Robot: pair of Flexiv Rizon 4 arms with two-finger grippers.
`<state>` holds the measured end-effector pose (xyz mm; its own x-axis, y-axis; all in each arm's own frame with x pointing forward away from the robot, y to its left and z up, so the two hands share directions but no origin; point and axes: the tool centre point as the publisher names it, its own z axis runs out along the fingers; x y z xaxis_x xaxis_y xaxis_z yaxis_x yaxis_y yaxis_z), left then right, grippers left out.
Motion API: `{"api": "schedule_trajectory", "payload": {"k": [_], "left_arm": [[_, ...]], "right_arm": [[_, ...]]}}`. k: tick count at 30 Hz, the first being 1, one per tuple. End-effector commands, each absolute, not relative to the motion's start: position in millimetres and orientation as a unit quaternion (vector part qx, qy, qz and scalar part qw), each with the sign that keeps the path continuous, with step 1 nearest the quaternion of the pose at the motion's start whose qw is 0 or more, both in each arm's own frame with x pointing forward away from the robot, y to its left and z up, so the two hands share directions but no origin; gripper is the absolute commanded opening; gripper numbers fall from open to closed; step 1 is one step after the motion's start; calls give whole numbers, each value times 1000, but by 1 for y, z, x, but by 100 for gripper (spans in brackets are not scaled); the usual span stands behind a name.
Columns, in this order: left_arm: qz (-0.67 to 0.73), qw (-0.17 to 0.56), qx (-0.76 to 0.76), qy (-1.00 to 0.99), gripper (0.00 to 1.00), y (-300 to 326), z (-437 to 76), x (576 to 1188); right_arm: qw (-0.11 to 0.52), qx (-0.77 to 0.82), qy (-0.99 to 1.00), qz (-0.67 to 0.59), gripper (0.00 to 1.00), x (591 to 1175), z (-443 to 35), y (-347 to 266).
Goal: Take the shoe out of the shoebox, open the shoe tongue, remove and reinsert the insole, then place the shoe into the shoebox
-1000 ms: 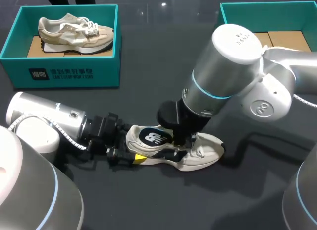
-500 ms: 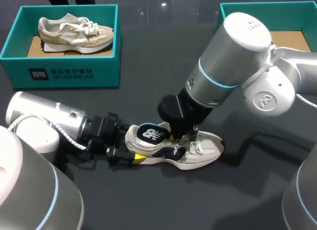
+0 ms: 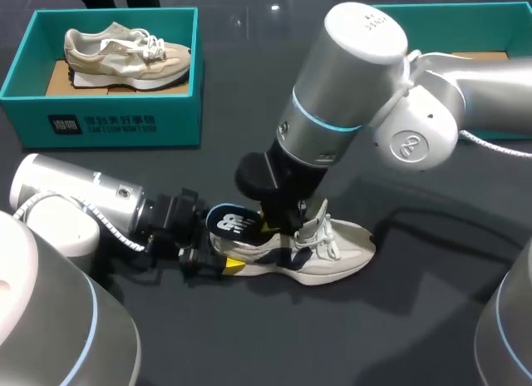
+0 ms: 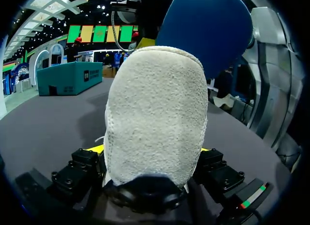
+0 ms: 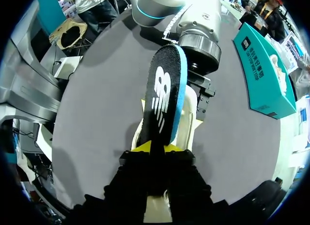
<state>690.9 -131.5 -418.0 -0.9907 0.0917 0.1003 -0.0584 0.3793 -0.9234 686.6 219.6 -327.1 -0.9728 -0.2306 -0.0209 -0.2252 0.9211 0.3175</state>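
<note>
A cream and navy shoe lies on its sole on the dark table, toe to the right. My left gripper holds the heel from the left, a finger pressed to each side; in the left wrist view the heel fills the gap of the left gripper. My right gripper stands over the shoe's opening, shut on a dark insole with a white logo. The insole rises out of the shoe ahead of the right gripper. Its blue underside shows above the heel.
A teal shoebox at the back left holds a beige shoe. A second teal shoebox stands at the back right, mostly behind my right arm. Bare dark table lies in front of the shoe.
My right arm has swung left and drawn the insole back over the heel, further out of the shoe. The left arm and the shoe have stayed put.
</note>
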Motion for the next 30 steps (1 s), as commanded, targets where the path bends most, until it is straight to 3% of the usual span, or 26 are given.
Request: {"api": "schedule_trajectory", "payload": {"k": [1,12,22,30], "left_arm": [[556,68,-10,-829,0,-131,-420,693],[556,68,-10,-829,0,-131,-420,693],[556,68,-10,-829,0,-131,-420,693],[556,68,-10,-829,0,-131,-420,693]], "right_arm": [[10,102,-985,-139,33,683,-321,223],[16,95,-989,-112,45,686,-304,218],[51,107,-984,-130,43,704,-299,214],[113,110,-977,-143,44,718,-306,225]]}}
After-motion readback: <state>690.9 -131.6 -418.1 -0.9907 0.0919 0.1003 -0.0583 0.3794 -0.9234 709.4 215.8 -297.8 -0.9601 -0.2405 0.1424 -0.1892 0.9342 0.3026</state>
